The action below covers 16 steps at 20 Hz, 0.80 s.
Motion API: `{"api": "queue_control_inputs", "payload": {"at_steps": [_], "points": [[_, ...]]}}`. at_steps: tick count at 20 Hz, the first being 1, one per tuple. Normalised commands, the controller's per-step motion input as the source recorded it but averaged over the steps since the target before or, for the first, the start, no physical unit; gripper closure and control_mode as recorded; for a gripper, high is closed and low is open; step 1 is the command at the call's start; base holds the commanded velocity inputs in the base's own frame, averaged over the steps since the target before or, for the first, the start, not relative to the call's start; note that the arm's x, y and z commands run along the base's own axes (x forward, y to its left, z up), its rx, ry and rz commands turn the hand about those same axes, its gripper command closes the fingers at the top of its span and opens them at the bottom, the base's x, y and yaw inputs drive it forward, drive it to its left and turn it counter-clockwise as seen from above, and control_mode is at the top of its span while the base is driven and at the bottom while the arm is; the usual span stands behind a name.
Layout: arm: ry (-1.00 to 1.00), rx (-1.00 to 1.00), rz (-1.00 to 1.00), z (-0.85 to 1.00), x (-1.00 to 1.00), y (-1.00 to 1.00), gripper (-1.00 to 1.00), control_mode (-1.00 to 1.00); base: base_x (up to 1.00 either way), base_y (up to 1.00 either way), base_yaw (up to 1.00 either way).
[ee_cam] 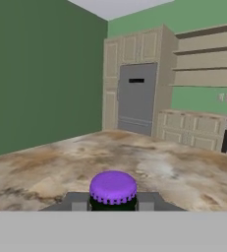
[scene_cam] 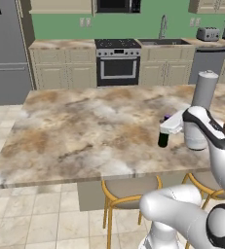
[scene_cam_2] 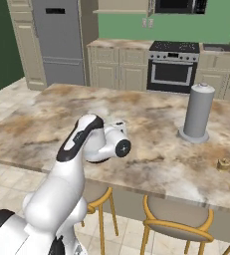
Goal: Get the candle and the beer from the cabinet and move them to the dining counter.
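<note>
The beer [scene_cam: 163, 138], a dark bottle with a purple cap [ee_cam: 113, 186], stands upright over the dining counter [scene_cam: 84, 126] near its front right part. My gripper [scene_cam: 165, 126] is shut on the bottle's neck just under the cap, with one finger [ee_cam: 77, 202] on each side. I cannot tell whether the bottle's base touches the stone. The candle [scene_cam_2: 223, 164], a small tan-gold stub, sits on the counter to the right, apart from my hand. Beige wall cabinets [scene_cam: 210, 5] hang on the far green wall.
A tall grey paper-towel roll [scene_cam: 203, 93] stands on the counter just behind and to the right of my hand. Yellow-legged stools [scene_cam: 129, 194] are tucked under the near edge. Stove [scene_cam: 117, 62], sink and fridge [scene_cam: 7, 48] line the far wall.
</note>
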Motion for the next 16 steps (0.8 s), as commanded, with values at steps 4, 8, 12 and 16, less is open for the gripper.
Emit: {"api": "queue_control_inputs", "payload": {"at_steps": [4,8,12,16], "points": [[0.0,0.0,0.0,-0.31,0.16,0.0,1.0,-1.0,0.0,0.0,0.0],[0.0,0.0,0.0,-0.33,0.17,0.0,1.0,-1.0,0.0,0.0,0.0],[0.0,0.0,0.0,-0.35,0.13,0.0,1.0,-1.0,0.0,0.0,0.0],[0.0,0.0,0.0,-0.35,0.14,0.0,1.0,-1.0,0.0,0.0,0.0]]}}
